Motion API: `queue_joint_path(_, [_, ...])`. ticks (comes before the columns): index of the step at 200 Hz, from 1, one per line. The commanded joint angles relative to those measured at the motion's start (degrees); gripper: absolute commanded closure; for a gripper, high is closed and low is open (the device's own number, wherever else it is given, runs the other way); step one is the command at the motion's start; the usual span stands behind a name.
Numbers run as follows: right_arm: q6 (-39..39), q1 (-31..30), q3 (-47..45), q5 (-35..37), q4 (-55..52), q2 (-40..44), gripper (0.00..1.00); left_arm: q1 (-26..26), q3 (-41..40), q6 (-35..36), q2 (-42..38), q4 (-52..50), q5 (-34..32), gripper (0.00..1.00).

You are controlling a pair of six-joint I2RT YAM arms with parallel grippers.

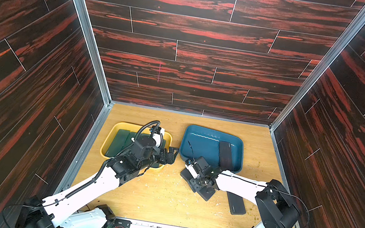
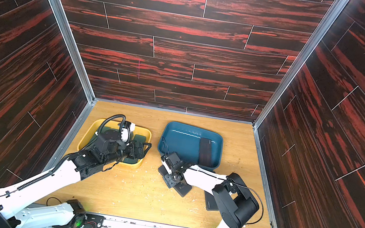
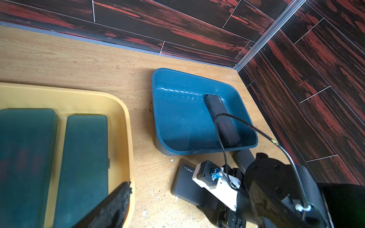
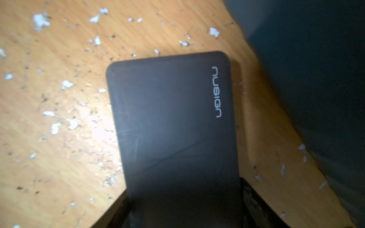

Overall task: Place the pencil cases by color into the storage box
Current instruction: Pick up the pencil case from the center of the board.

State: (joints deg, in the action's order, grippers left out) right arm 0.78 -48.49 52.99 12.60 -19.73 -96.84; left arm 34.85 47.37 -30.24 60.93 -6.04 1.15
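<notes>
On the table: one black case [image 4: 173,118] lies flat, just beside the blue tray [image 1: 213,132]. A second black case [image 1: 235,205] lies near it.
Right fingers [image 4: 256,207]: one sits on each side of that first case. I cannot tell if they squeeze it.
Left fingers [image 3: 116,205]: open, holding nothing, by the yellow tray [image 3: 126,118] with the green cases [image 3: 85,158].
Slip: the case looks flat and smooth, so a weak pinch could drop it.
Bump: a low lift could hit the blue tray's wall and push it.
</notes>
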Motion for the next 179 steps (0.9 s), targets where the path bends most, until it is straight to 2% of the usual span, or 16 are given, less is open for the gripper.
queue_joint_path(1, [-1.67, -0.79, 1.1, -3.15, -2.2, 1.69, 0.43, 0.04, 0.92, -0.19, -1.96, -1.38, -1.58, 0.05])
queue_joint_path(96, [-4.12, -1.08, 2.81, -9.23, -4.36, 12.03, 0.45, -0.25, 2.28, 0.37, -4.8, -5.02, -4.98, 0.05])
queue_joint_path(179, [-6.62, 1.31, 8.8, -7.68, -4.88, 15.07, 0.45, -1.58, 2.99, 5.25, -9.79, -8.37, -9.78, 0.04])
